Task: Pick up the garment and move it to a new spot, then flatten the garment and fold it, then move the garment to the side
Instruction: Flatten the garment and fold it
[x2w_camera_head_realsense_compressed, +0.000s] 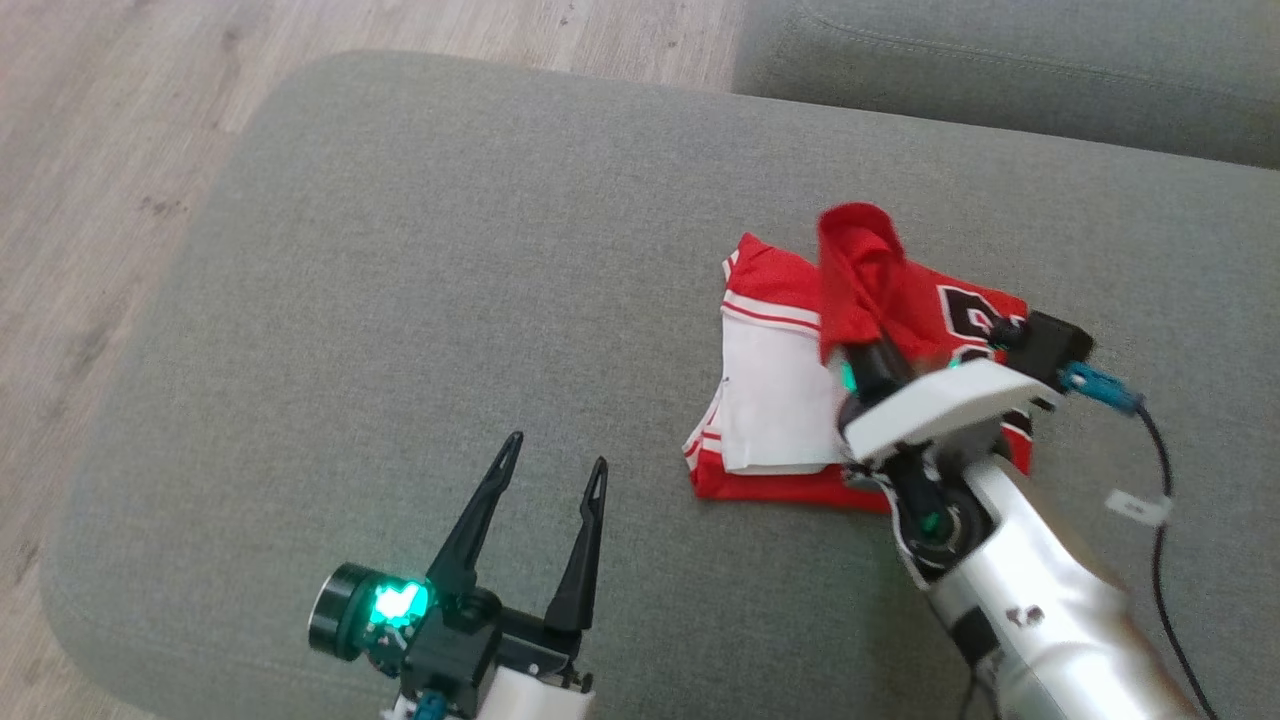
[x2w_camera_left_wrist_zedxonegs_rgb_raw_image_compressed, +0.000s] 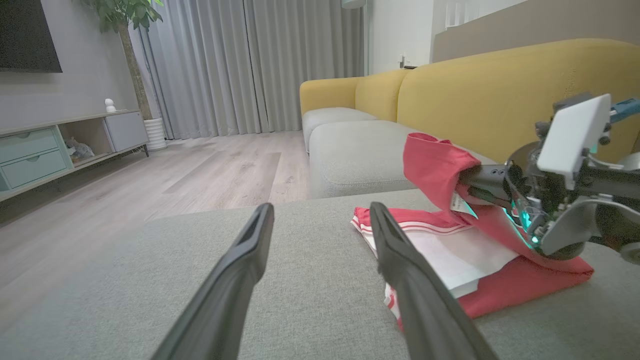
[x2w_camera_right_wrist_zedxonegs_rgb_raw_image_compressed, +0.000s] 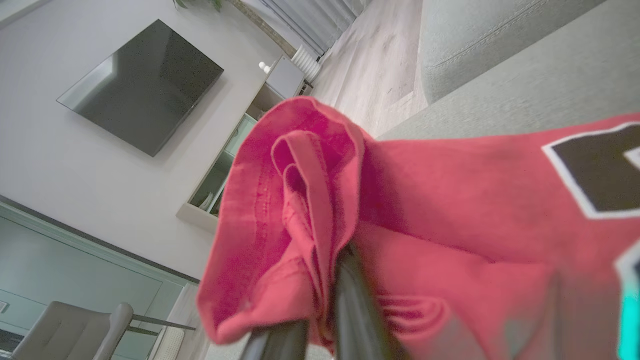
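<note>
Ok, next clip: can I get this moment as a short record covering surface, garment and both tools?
surface: grey fabric sofa cushion
garment: red and white sports jersey with a black number, partly folded, right of centre in the head view
right tool: shut on a red flap of the jersey, raised above the rest
left tool: open, over bare cushion, apart from the jersey

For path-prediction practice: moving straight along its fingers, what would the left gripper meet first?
Likely nothing nearby: the left gripper points across bare grey cushion; the garment lies off to its right.
</note>
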